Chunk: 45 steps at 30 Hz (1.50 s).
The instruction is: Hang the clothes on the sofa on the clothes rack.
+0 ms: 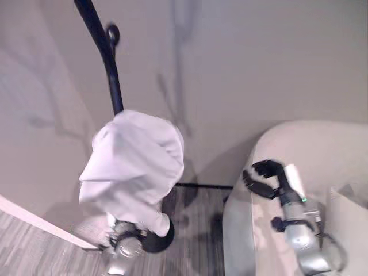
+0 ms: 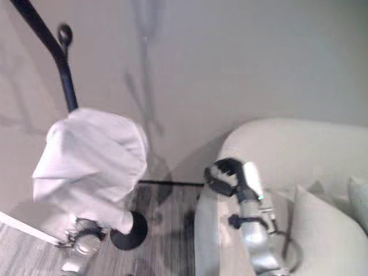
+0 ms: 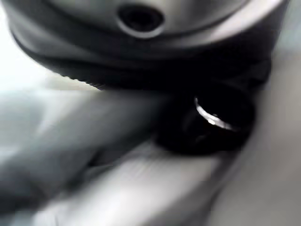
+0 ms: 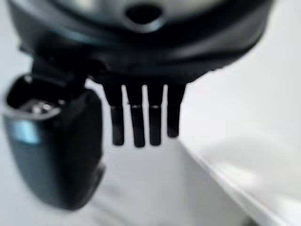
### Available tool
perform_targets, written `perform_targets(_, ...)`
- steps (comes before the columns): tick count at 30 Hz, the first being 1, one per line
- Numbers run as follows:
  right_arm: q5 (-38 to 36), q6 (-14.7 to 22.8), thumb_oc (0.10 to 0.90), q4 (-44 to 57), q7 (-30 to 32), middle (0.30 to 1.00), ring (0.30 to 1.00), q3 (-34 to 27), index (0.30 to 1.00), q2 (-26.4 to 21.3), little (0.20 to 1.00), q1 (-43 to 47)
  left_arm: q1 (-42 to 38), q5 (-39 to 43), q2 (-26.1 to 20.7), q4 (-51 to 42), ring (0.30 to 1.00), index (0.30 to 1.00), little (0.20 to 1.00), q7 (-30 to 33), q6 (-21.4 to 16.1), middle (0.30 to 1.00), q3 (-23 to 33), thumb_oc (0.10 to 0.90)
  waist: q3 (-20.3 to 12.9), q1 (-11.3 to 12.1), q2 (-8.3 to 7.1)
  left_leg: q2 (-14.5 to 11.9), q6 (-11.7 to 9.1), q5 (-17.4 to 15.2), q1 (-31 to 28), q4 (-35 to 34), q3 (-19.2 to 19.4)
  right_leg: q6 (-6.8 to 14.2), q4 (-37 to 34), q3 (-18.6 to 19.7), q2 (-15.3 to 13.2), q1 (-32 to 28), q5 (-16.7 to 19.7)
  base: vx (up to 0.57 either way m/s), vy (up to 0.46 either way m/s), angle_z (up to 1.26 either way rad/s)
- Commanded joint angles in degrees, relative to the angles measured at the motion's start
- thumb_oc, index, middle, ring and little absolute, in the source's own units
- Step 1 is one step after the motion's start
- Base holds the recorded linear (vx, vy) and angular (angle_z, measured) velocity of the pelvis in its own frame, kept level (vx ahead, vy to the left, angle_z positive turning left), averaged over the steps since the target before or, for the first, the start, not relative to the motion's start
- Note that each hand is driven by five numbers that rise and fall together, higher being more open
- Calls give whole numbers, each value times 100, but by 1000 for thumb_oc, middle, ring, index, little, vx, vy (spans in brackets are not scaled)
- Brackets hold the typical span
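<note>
In the left eye view, a white garment (image 1: 133,167) is bunched up high against the black clothes rack (image 1: 107,54), covering the pole's middle part, with the curved upper arm and its round knob rising above the cloth. The garment sits over the end of the left arm, so the left hand is hidden inside the cloth and I cannot tell how its fingers stand. Below the garment lies the rack's round black base on the grey floor (image 1: 195,230). To the right of the rack, the right hand (image 1: 265,177) hovers over the cream sofa (image 1: 322,149), its fingers loosely curled and holding nothing.

The right eye view shows the same layout: the garment bundled on the rack's pole, the sofa to the right of the rack, and a pale cushion (image 2: 325,230) on the sofa's seat near the right arm.

In the left wrist view, the hand's dark bulk is pressed close into white cloth folds; its fingers cannot be made out.

In the right wrist view, the right hand's fingers (image 4: 138,117) hang in a row, empty, beside the thumb, above the sofa's pale surface.
</note>
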<state>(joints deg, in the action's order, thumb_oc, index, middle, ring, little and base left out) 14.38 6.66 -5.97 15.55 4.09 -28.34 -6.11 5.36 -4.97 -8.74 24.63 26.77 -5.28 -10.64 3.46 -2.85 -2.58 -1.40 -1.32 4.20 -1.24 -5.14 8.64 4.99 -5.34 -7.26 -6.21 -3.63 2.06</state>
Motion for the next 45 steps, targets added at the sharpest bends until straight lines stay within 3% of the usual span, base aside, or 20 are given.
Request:
perform_targets(1, -142, 527, 800, 568, 531, 900, 900, -763, 900, -776, 900, 988, -894, -8, -1211, -562, 900, 900, 900, 465, -1058, 900, 765, 800, -367, 102, -35, 63, -2, -829, -571, 14, -277, 171, 63, 174, 81, -58, 27, 0, 0, -17)
perform_targets(10, -142, 527, 800, 568, 531, 900, 900, -763, 900, -776, 900, 988, -894, -8, -1211, -562, 900, 900, 900, 465, -1058, 900, 765, 800, -367, 102, -35, 63, -2, -829, -571, 14, -277, 171, 63, 174, 81, -58, 27, 2, -2, 3)
perform_targets(11, -149, 497, 800, 473, 560, 900, 900, -663, 900, -627, 900, 933, -836, 902, -921, -590, 900, 900, 900, 246, -1270, 900, 706, 800, -344, 88, -19, 52, -1, -856, -604, 14, -278, 167, 68, 185, 94, -89, 0, 0, 0, 0)
perform_targets(12, -149, 497, 800, 473, 560, 900, 900, -663, 900, -627, 900, 933, -836, 902, -921, -590, 900, 900, 900, 246, -1270, 900, 706, 800, -344, 88, -19, 52, -1, -856, -604, 14, -278, 167, 68, 185, 94, -89, 0, 11, -64, 1)
perform_targets(13, -97, 349, 800, 238, 529, 900, 900, -375, 900, -274, 900, 700, -613, 3153, -335, -740, 900, 900, 900, -527, -1544, 900, 541, 800, -334, 33, -14, 47, 15, -798, -563, 14, -294, 148, 56, 214, 111, -47, 47, -3, -87, 0)
perform_targets(14, 32, 238, 800, 45, 470, 900, 900, -235, 900, -78, 900, 418, -431, 4044, -135, -704, 900, 900, 900, -811, -1518, 900, 543, 800, -301, 17, 4, 27, 8, -774, -547, 14, -306, 147, 45, 228, 128, -46, 44, -2, -87, 0)
perform_targets(17, 36, 238, 800, 48, 473, 900, 900, -230, 900, -74, 900, 407, -420, 4066, -145, -697, 900, 900, 900, -832, -1522, 900, 544, 800, -313, 14, 3, 26, 7, -776, -547, 14, -308, 146, 44, 225, 130, -47, 43, 2, -13, 0)
perform_targets(18, -119, 169, 800, -227, 326, 900, 900, -145, 900, 143, 900, 118, -104, 4843, 0, -560, 900, 900, 900, -1083, -1389, 900, 795, 800, -274, 50, 49, 7, -9, -764, -550, 14, -321, 146, 34, 226, 156, -72, 18, -40, -55, 0)
perform_targets(23, -295, 148, 800, -469, 195, 900, 900, 80, 900, 256, 900, 150, 228, 4865, 75, -446, 900, 900, 900, -1132, -1298, 900, 890, 800, -224, 89, 54, -3, -13, -735, -562, 14, -346, 124, 34, 218, 170, -105, 12, -35, -14, 0)
perform_targets(26, -452, 178, 800, -690, 86, 900, 900, 178, 900, 275, 900, 138, 359, 4356, -237, -661, 900, 900, 900, -1564, -1088, 900, 601, 800, -192, 104, 65, -2, -16, -716, -542, 14, -370, 120, 34, 202, 165, -109, 16, -40, 14, 5)
perform_targets(33, -453, 182, 800, -694, 86, 900, 900, 178, 900, 277, 900, 137, 363, 4354, -240, -664, 900, 900, 900, -1566, -1087, 900, 601, 800, -193, 104, 62, -1, -16, -716, -542, 14, -371, 120, 34, 201, 164, -110, 15, -4, 5, 0)
perform_targets(34, -600, 329, 800, -1029, -193, 900, 900, 10, 900, 201, 900, 85, 715, 3824, -1114, -1034, 900, 900, 900, -2909, -1052, 900, 654, 800, -154, 138, 145, -11, -28, -724, -543, 14, -381, 132, 40, 174, 158, -135, -2, -44, 64, -1)
perform_targets(35, -674, 365, 800, -1543, -521, 900, 900, -21, 900, 269, 900, 69, 1111, 3895, -1696, -1508, 900, 900, 900, -3444, -1154, 900, 1186, 800, -168, 175, 199, -8, -42, -702, -531, 14, -373, 125, 36, 169, 149, -132, 9, -47, 66, 1)
perform_targets(37, -678, 370, 800, -1828, -584, 900, 900, 26, 900, 314, 900, 88, 1292, 4146, -1845, -1716, 900, 900, 900, -3728, -1214, 900, 1426, 800, -180, 201, 221, -11, -53, -700, -521, 14, -371, 119, 34, 153, 144, -128, 1, -12, 15, -1)
perform_targets(42, -763, 306, 800, -2363, -656, 900, 900, 141, 900, 553, 900, 169, 1302, 5443, -1612, -1635, 900, 900, 900, -4540, -1000, 900, 1814, 800, -164, 255, 247, -25, -84, -687, -531, 14, -378, 113, 34, 149, 143, -146, -16, -4, -8, 4)
perform_targets(45, -721, 225, 800, -2725, -685, 900, 900, 168, 900, 710, 900, 149, 1011, 6234, -854, -657, 900, 900, 900, -4570, -919, 900, 2064, 800, -149, 318, 254, -38, -108, -667, -524, 14, -406, 96, 34, 110, 143, -164, -57, 1, -21, 2)
